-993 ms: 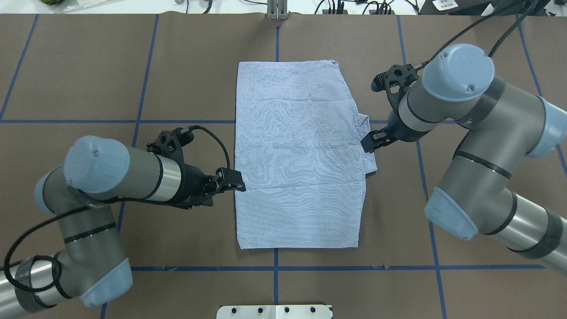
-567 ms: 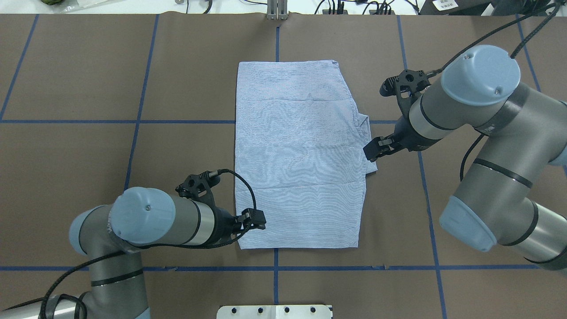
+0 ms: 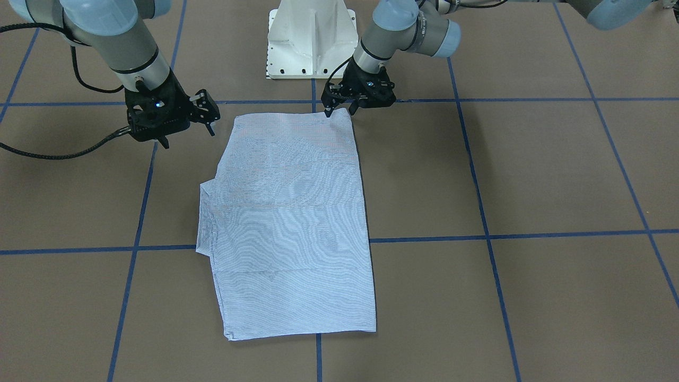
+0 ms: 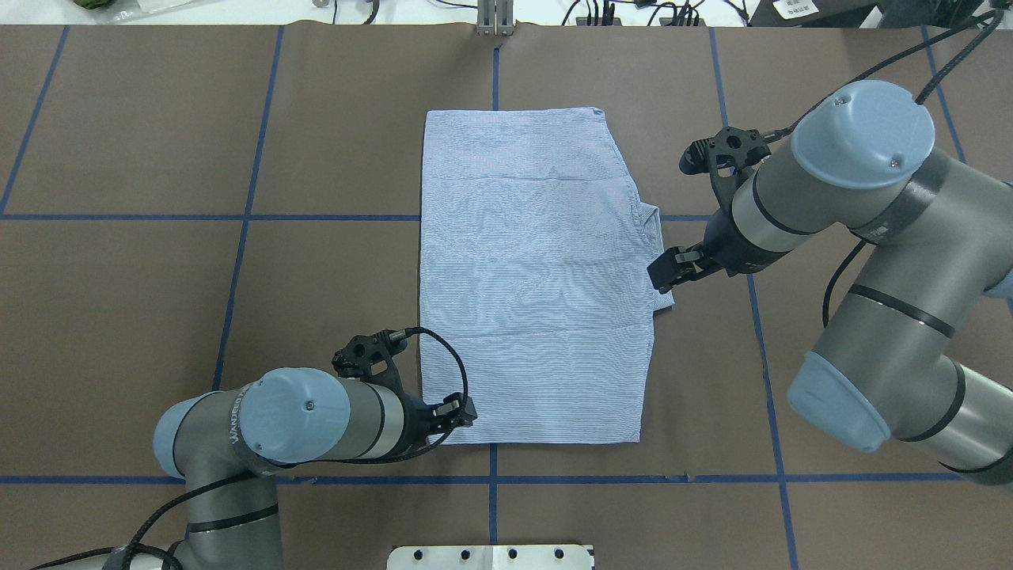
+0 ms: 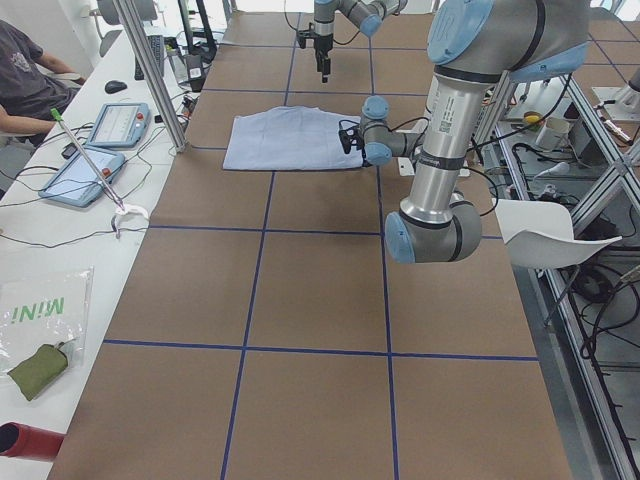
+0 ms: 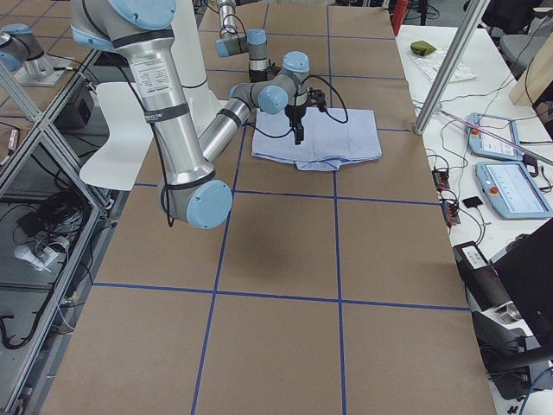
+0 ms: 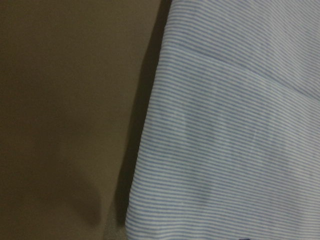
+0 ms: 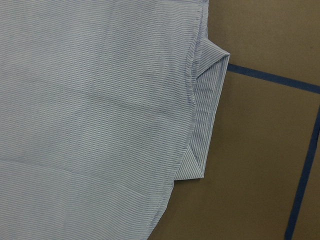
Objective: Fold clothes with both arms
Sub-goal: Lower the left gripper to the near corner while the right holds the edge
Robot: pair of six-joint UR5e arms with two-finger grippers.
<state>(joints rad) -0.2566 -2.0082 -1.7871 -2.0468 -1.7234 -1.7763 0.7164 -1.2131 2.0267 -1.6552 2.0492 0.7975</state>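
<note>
The light blue striped shirt lies folded into a tall rectangle in the middle of the table, also seen in the front view. A folded flap sticks out of its right edge. My left gripper is low at the shirt's near left corner; in the front view its fingers are apart, straddling that corner. The left wrist view shows the shirt's edge close up. My right gripper hovers open beside the right edge, by the flap, and it also shows in the front view. Collar, buttons and label are hidden.
The brown table cover carries a blue tape grid. The white base pedestal stands at the near edge. A metal post stands at the far edge. A desk with tablets and a seated person lie beyond it.
My left arm has swung toward the robot along the shirt's left edge, from mid-edge to the near left corner. My right gripper has shifted slightly. The shirt has not moved.
</note>
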